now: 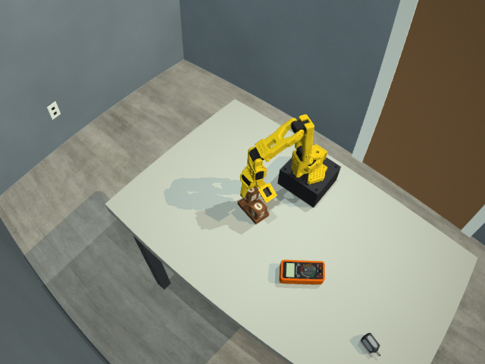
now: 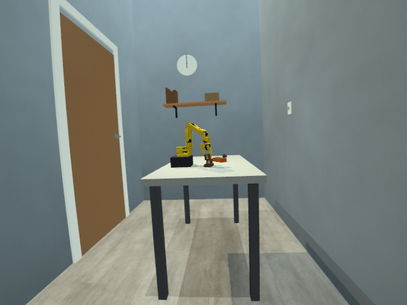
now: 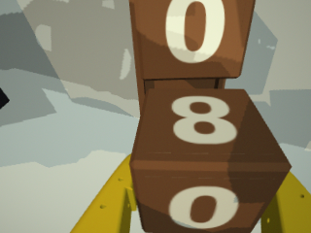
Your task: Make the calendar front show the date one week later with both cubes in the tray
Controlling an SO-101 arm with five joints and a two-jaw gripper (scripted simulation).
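Observation:
My gripper [image 1: 256, 194] is shut on a brown number cube [image 3: 206, 155] and holds it just above the brown calendar tray [image 1: 249, 214]. In the wrist view the held cube shows an 8 on one face and a 0 on the face nearer the camera. My yellow fingers flank it on both sides. The other cube [image 3: 194, 36] sits in the tray beyond it with a 0 on top; it also shows in the top view [image 1: 258, 206]. In the exterior view the tray and cubes [image 2: 208, 161] are small and their digits are unreadable.
The arm's black base [image 1: 309, 179] stands right of the tray. An orange multimeter [image 1: 301, 271] lies nearer the table's front. A small dark plug-like object [image 1: 370, 343] lies by the front right corner.

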